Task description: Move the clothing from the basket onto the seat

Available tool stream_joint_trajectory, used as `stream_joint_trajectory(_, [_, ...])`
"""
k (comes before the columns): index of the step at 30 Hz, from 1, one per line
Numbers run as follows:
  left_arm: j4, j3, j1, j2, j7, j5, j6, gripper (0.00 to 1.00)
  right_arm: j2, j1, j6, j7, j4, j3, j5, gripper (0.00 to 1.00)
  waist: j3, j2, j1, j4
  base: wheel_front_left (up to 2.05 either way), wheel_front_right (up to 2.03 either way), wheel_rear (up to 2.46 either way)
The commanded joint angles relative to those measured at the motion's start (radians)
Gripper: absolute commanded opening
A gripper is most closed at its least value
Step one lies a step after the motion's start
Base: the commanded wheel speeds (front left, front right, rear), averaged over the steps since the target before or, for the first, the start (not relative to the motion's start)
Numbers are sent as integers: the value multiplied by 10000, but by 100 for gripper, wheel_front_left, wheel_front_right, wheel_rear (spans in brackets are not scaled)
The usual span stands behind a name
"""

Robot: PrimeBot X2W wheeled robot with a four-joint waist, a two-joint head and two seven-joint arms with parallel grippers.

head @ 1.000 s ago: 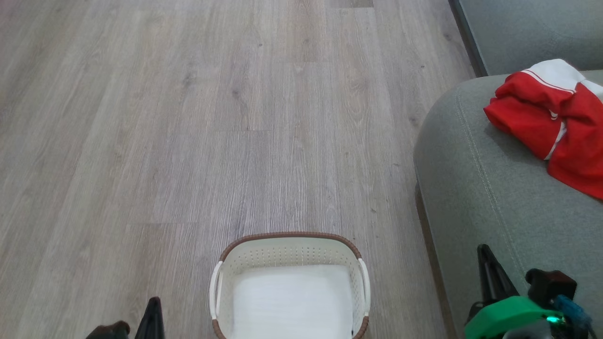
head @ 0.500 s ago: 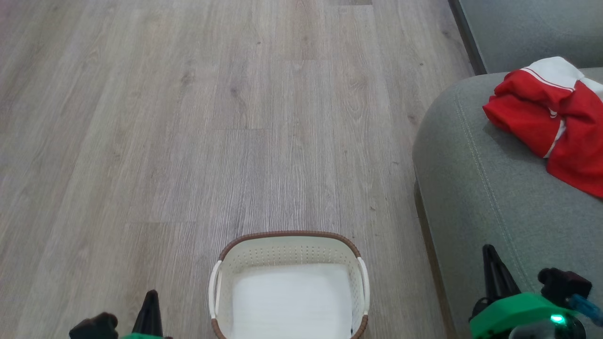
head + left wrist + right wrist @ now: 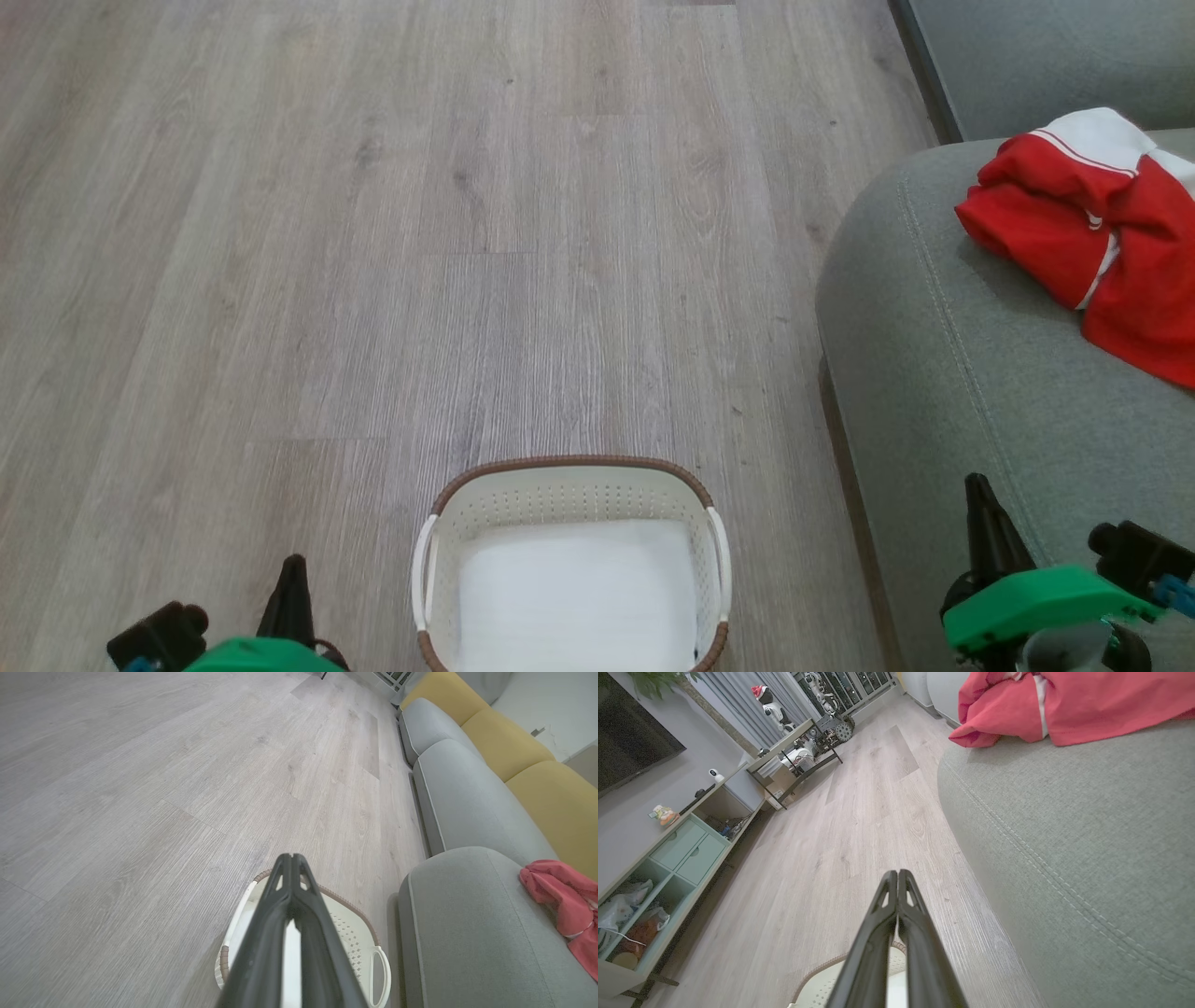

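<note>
**Clothing on the seat, both grippers closed and carrying nothing**

I'm looking down over the wooden floor (image 3: 373, 233) and the red clothing (image 3: 1074, 224) lies bunched on top of the seat (image 3: 934, 392). It sits toward the cushion's far edge, well back from the rounded edge that faces the floor, with a white panel showing at its top. The basket (image 3: 571, 464) stands on the floor near that rounded edge, a strip of boards between them, and its white liner (image 3: 579, 597) is in plain sight.

My left gripper (image 3: 292, 857) has its two dark fingers pressed together with nothing between them. In the head view it sits to the left of the basket, above the floor. My right gripper (image 3: 897, 873) is the same, fingers tight together and gripping nothing, and it hangs by the near end of the seat, well apart from the clothing.
</note>
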Motion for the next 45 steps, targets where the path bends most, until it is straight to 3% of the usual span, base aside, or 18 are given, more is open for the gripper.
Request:
stream_joint_trajectory(1, [-284,277,-502,30,43,-273,-131,0,-19,-542,26,54,-372,-9,315,0,5,0,0,-4,0,0,0])
stream_joint_trajectory(45, [-226,1438,-1537,-307,1298,-4816,-1272,0,-28,-1075,56,1319,-517,-247,5445,0,168,0,0,-124,0,0,0])
